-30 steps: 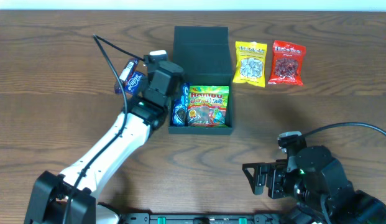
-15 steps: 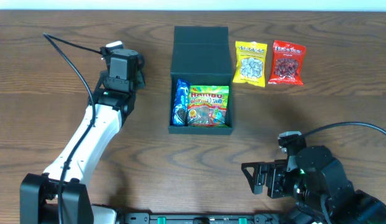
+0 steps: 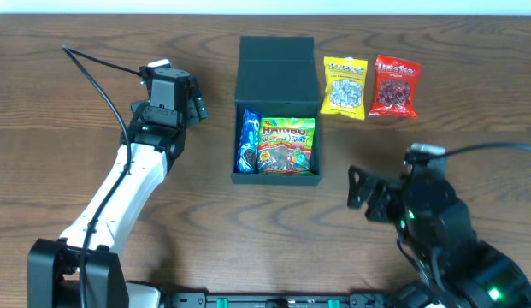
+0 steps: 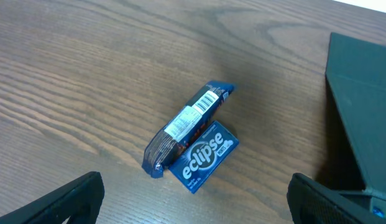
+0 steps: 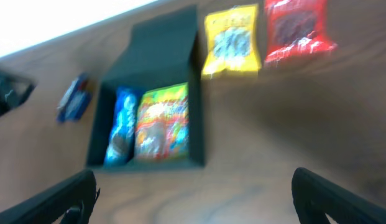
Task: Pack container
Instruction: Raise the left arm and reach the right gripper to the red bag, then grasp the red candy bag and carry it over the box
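The dark teal container [image 3: 277, 178] stands open mid-table, its lid [image 3: 276, 58] laid back. Inside lie a blue packet [image 3: 249, 141] and a Haribo bag [image 3: 287, 145]. My left gripper [image 3: 191, 102] is open and empty, left of the container. In the left wrist view it [image 4: 196, 213] hovers above a blue Eclipse pack [image 4: 205, 155] with a dark blue wrapper [image 4: 186, 127] leaning on it. My right gripper [image 3: 359, 190] is open and empty, front right of the container; its blurred view [image 5: 196, 205] shows the container [image 5: 199, 124].
A yellow snack packet [image 3: 345, 87] and a red one [image 3: 394, 86] lie side by side right of the lid. Cables trail from both arms. The table's far edge runs just behind the lid.
My left arm swung left, away from the container, leaving the blue packet inside. My right arm moved forward and up toward the container's front right.
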{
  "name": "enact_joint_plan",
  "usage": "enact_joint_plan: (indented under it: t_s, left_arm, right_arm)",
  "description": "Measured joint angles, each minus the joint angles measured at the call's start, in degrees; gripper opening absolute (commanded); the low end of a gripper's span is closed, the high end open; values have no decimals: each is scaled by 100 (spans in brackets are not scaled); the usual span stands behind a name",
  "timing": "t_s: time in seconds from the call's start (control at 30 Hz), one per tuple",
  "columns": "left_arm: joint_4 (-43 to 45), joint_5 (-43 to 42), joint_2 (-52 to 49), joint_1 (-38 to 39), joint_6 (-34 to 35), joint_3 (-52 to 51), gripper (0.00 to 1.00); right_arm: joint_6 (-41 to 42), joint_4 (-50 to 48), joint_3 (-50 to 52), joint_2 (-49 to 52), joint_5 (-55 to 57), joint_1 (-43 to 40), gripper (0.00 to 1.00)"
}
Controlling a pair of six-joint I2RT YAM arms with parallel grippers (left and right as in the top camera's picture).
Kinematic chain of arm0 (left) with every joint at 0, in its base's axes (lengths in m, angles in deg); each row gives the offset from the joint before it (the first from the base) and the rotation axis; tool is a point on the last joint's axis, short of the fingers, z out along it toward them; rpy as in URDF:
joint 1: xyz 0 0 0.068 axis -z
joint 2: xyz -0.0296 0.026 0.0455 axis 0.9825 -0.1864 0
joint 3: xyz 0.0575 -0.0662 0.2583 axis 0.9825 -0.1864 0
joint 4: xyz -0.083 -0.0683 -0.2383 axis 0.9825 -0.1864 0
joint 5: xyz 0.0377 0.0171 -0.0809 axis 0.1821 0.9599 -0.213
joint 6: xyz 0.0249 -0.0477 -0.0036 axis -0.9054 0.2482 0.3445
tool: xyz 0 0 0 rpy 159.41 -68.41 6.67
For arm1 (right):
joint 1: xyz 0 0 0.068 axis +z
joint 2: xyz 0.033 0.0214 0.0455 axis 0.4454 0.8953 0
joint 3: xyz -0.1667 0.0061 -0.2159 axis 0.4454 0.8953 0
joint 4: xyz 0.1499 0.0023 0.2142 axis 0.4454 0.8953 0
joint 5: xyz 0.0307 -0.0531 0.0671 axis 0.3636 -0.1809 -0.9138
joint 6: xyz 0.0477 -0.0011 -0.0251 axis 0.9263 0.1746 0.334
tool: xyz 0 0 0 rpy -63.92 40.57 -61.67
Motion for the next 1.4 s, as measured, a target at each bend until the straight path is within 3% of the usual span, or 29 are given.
enact_joint_plan:
  t_s: [0.3, 0.43, 0.7, 0.87, 1.1, 1.2, 1.3, 1.33, 1.37, 1.4]
  left_arm:
    - [-2, -15, -2, 0, 0, 9, 95]
    - [-4, -15, -2, 0, 0, 11, 95]
    - [-4, -15, -2, 0, 0, 11, 95]
    - [0, -15, -2, 0, 0, 11, 95]
    - [2, -15, -2, 0, 0, 11, 95]
    - [0, -15, -2, 0, 0, 11, 95]
    - [-2, -15, -2, 0, 0, 11, 95]
    - [0, -15, -2, 0, 0, 11, 95]
    - [0, -15, -2, 0, 0, 11, 95]
    - [-2, -15, -2, 0, 0, 11, 95]
  right_arm:
    - [-1349, -3130, -7, 2490, 1008, -1196, 99]
    - [-1530, -3858, -4, 3521, 511, -1998, 99]
    - [-1593, -4903, -4, 4631, -146, -3141, 99]
    - [-1628, -6035, -4, 5436, -315, -3469, 99]
    - [-1644, -6828, -24, 6599, -376, -3491, 98]
    - [-1674, -6828, -205, 7143, -385, -3491, 85]
    - [-1694, -6830, -380, 7412, -426, -3491, 61]
    - [-1707, -6813, -426, 7427, -444, -3491, 53]
    - [-1692, -6780, -487, 7431, -452, -3491, 35]
    - [-1703, -6728, -509, 7431, -448, -3491, 26]
